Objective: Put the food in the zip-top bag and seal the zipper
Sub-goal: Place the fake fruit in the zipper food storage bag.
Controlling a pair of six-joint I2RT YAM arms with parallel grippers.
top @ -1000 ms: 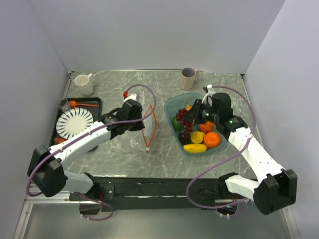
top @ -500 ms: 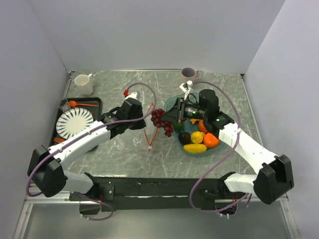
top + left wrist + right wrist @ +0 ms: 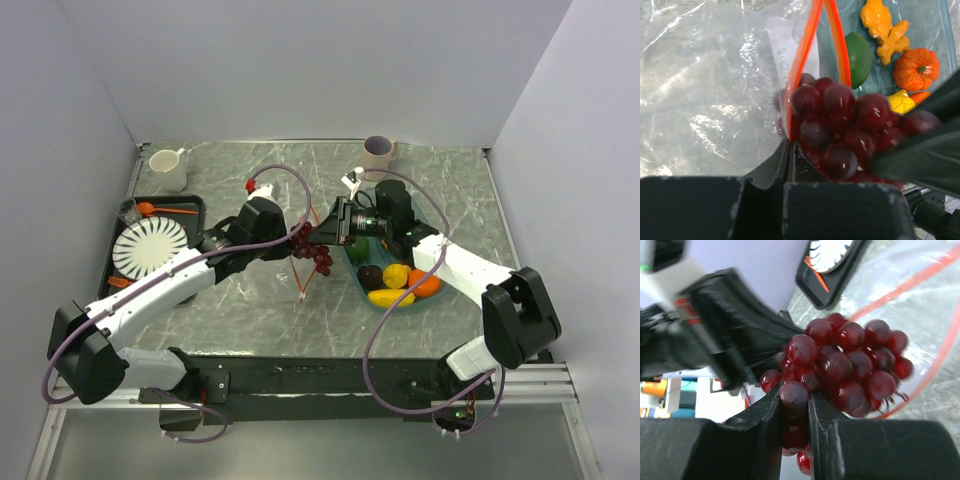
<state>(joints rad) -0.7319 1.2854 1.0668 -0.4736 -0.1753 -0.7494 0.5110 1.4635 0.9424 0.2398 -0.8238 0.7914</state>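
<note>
My left gripper (image 3: pixel 290 238) is shut on the rim of the clear zip-top bag (image 3: pixel 715 90) and holds its mouth up. The orange-red zipper (image 3: pixel 801 65) forms an open loop. My right gripper (image 3: pixel 795 410) is shut on one grape of the purple grape bunch (image 3: pixel 850 360). The bunch (image 3: pixel 312 250) hangs at the bag's mouth, right against the zipper strip (image 3: pixel 303 285). Other food lies in the teal bowl (image 3: pixel 352 268): a green avocado (image 3: pixel 860 57), a dark plum (image 3: pixel 370 275), a lemon (image 3: pixel 396 274), an orange (image 3: pixel 425 283) and a yellow piece (image 3: pixel 390 297).
A black tray with a striped plate (image 3: pixel 148 245) and an orange spoon (image 3: pixel 160 210) sits at the left. A white mug (image 3: pixel 168 170) stands at the back left and a beige cup (image 3: pixel 378 155) behind the bowl. Grey walls close in three sides.
My right gripper has lifted the grape bunch out of the bowl and carried it left to the bag's mouth. The left gripper has kept hold of the bag rim.
</note>
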